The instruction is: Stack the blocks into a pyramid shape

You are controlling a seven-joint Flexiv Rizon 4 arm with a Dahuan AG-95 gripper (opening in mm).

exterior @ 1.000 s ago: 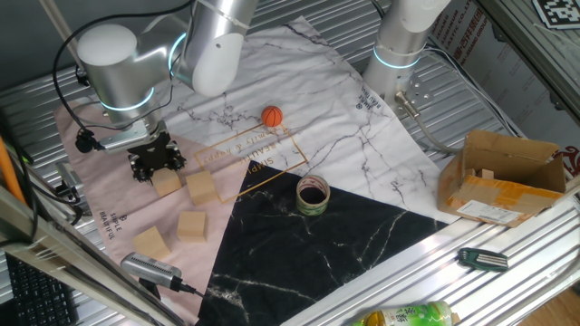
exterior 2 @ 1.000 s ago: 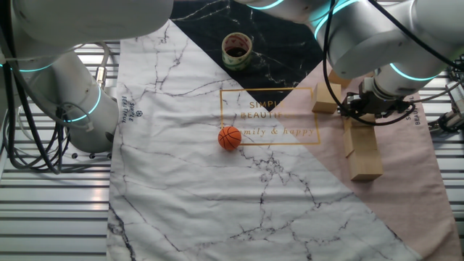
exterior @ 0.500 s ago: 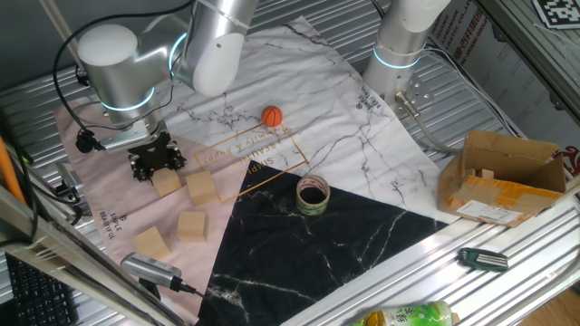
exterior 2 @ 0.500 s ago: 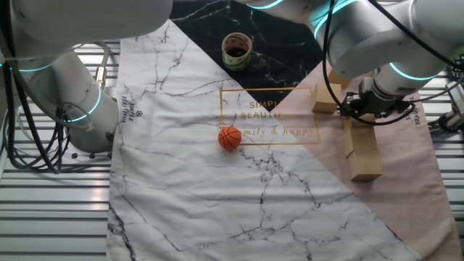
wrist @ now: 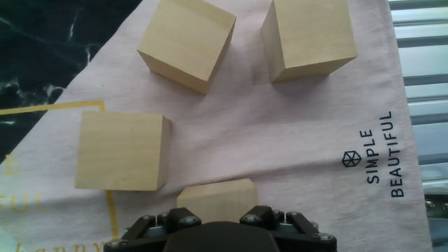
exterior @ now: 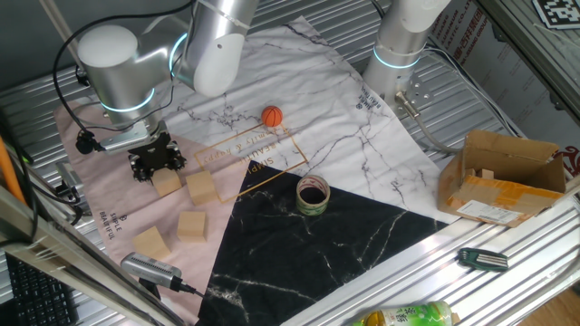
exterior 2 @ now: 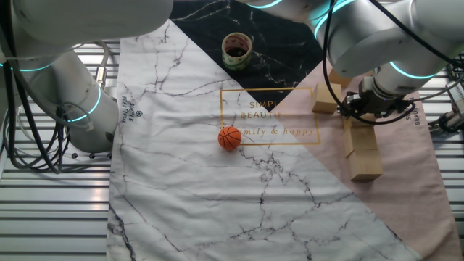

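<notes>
My gripper hangs low over the pink corner of the cloth, right above one of the blocks; in the hand view that cube's top edge shows just ahead of my black gripper base, and my fingers show there on either side of it, but they are too dark and small in both fixed views, so I cannot tell whether they are spread or pinching the cube. Going from the biggest thing down: the marble-patterned cloth covers the table, white, black and pink in wedges, with a gold-lined rectangle of lettering near its middle. The brown cardboard box sits open, off the cloth on the metal slats. Of the wooden blocks, in the hand view I see three others lying apart on the pink cloth: one just beside the cube under me, touching the gold line, and two farther ahead, near each other but not touching. In the other fixed view more cubes lie beside my wrist. The tape roll lies flat on the black wedge's edge, and the orange ball rests on the white marble, well apart from the blocks.
</notes>
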